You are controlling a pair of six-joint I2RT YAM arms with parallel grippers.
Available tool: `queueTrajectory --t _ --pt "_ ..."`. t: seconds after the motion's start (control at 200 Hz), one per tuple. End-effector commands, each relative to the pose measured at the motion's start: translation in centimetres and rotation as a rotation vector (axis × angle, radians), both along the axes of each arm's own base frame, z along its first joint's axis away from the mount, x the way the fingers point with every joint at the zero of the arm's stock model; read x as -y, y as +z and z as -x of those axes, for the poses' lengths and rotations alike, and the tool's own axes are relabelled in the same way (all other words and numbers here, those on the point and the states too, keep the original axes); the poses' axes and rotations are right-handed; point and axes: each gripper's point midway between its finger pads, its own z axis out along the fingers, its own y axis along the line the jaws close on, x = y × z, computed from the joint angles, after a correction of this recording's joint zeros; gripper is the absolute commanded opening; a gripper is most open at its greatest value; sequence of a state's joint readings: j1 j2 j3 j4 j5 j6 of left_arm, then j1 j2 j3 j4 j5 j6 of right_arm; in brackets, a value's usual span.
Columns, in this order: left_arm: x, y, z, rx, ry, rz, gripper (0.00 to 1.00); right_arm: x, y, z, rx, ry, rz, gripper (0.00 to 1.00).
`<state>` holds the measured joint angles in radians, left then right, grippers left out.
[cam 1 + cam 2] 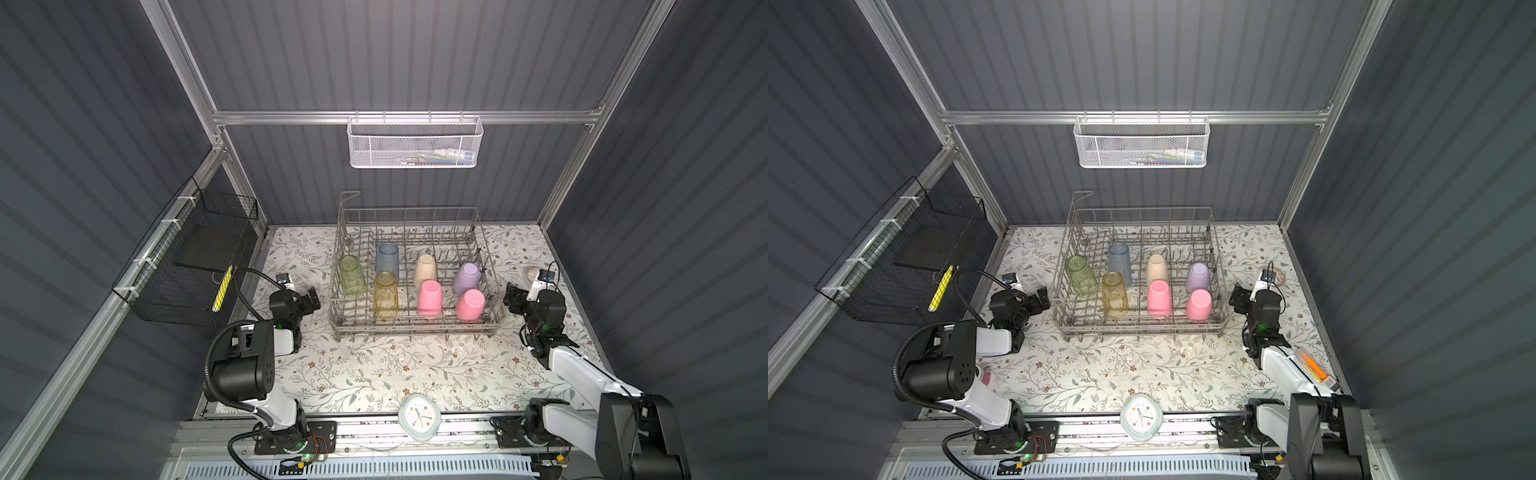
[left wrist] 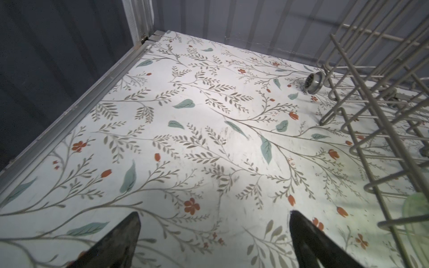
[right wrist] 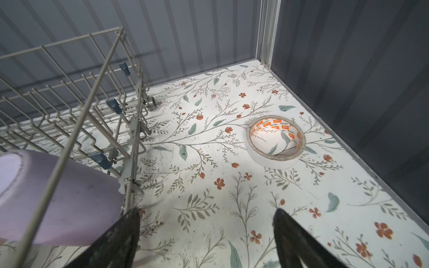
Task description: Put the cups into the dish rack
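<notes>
We see the clock nearest us. Then the left gripper and right gripper flank the dish rack, jaws spread, holding nothing. All seven cups sit upside down inside it, lavender cup nearest the right gripper.

Dark grey ribbed walls enclose a white floral tabletop (brightest at its middle)

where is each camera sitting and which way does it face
Both top views: overhead at the front, facing down and back onto the dish rack; both arms show.
Left wrist: on the left arm, facing the floral mat beside the rack; open left gripper shows.
Right wrist: on the right arm, facing the tape roll; open right gripper shows.
Shared: both wrist views catch the rack.
</notes>
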<state>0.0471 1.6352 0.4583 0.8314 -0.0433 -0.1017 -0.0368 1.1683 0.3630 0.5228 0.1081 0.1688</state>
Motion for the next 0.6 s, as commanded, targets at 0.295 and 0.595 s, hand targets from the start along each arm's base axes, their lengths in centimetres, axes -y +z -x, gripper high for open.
queueTrajectory --t 0.295,0.595 --pt "1.9 -1.0 -0.9 -0.004 -0.039 -0.135 1.0 0.2 0.7 -1.7 0.089 0.015 0.073 0.9" --pt "1.9 -0.9 -0.9 -0.002 -0.038 -0.136 1.0 0.2 -0.8 -2.7 0.105 0.031 0.102 0.9"
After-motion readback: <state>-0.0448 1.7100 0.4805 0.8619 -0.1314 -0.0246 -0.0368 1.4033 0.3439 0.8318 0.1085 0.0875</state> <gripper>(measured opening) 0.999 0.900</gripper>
